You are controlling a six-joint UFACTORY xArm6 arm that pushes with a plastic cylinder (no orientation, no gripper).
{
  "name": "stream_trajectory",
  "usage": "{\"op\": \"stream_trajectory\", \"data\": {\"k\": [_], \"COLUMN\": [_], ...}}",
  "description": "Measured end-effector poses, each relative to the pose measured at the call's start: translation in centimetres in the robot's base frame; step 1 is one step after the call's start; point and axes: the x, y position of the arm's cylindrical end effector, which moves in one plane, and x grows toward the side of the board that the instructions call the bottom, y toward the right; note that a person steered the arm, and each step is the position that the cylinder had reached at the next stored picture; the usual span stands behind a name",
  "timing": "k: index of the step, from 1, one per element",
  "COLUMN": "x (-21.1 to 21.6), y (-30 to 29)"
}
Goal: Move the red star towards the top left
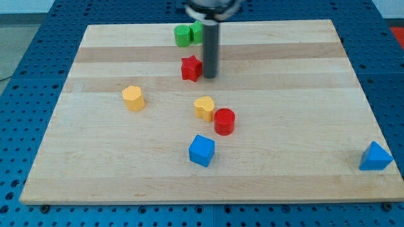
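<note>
Wooden board [265, 164]: pale planks on a blue perforated table [38, 38], filling most of the frame.
Red star [190, 68]: upper centre of the frame, below the green blocks [188, 34].
My tip [209, 77]: touching or just beside the star's right side; the rod carries no claw, so nothing is held.
Yellow blocks: one [133, 98] left of centre, one [204, 108] at centre, touching the red cylinder [224, 121].
Blue cube [202, 151]: lower centre.
Blue triangle [376, 157]: lower right edge.
</note>
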Motion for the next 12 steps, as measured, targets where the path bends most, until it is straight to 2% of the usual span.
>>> {"op": "stream_trajectory", "data": {"k": [1, 2, 5, 6, 8, 9, 10, 11, 12], "x": [-0.1, -1.3, -1.6, -4.6, -4.7, -4.1, 0.6, 0.7, -5.4], "y": [-12.0, -14.2, 0.5, 0.4, -12.8, -10.5, -10.0, -13.7, -17.1]}}
